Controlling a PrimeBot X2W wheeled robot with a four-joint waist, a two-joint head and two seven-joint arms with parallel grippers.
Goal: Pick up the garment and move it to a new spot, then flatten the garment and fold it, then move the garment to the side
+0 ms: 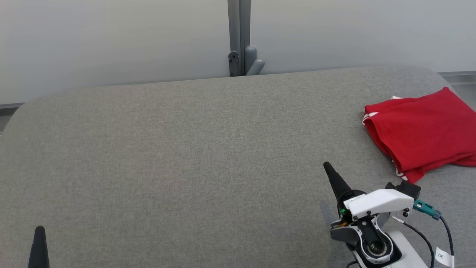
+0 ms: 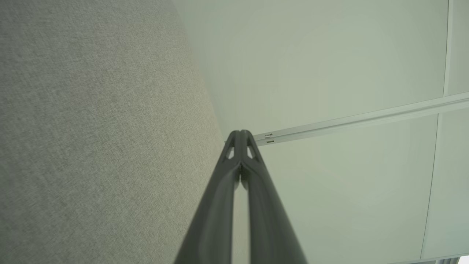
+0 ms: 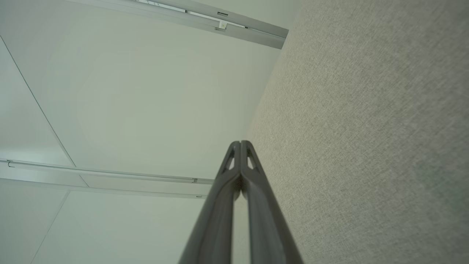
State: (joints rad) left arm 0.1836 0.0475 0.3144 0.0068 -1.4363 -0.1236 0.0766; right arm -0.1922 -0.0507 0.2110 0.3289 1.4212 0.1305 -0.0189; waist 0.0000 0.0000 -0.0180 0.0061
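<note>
The garment (image 1: 422, 130) is red with white trim and lies folded into a compact stack at the far right of the grey fabric table (image 1: 186, 167). My right gripper (image 1: 327, 165) stands shut over the table's front right, left of and nearer than the garment, apart from it and holding nothing. In the right wrist view its fingertips (image 3: 240, 143) meet, pointing at the pale wall. My left gripper (image 1: 39, 229) pokes up at the lower left edge, far from the garment. Its own view shows it shut (image 2: 240, 132) with nothing between the fingers.
A pale wall with a grey vertical post (image 1: 239, 37) runs behind the table. The table's rounded back edge (image 1: 238, 78) lies close to the wall. A cable with a teal connector (image 1: 427, 209) hangs off my right wrist.
</note>
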